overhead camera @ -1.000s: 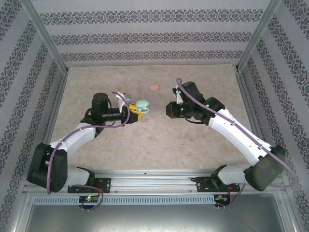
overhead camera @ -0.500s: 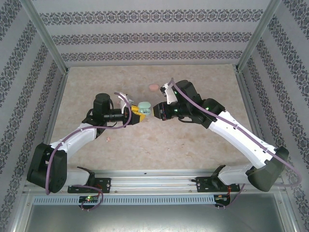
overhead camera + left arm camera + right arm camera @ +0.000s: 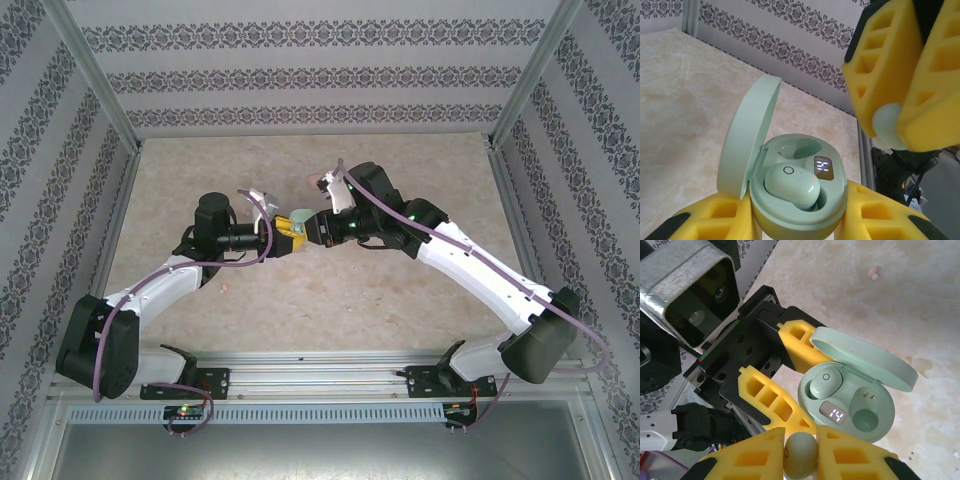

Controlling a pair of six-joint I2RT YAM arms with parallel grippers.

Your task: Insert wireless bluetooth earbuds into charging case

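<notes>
My left gripper (image 3: 797, 222) is shut on the mint green charging case (image 3: 832, 212), whose lid (image 3: 747, 142) stands open. One mint earbud (image 3: 792, 186) sits in the nearer socket, and the other socket (image 3: 797, 149) is empty. My right gripper (image 3: 801, 452) is shut on a second mint earbud (image 3: 801, 456), held just beside the case (image 3: 880, 427) and apart from it. From above, the two grippers (image 3: 290, 234) (image 3: 312, 228) meet nose to nose over the middle of the table, with the case (image 3: 299, 223) between them.
A small pink bud (image 3: 873, 273) lies on the marble tabletop (image 3: 340, 290) beyond the case. A pink oval thing (image 3: 314, 181) sits further back, partly behind the right arm. Patterned walls enclose the table on three sides.
My right arm has swung left across the table, bringing its earbud up to the open case. The left arm has held the case still.
</notes>
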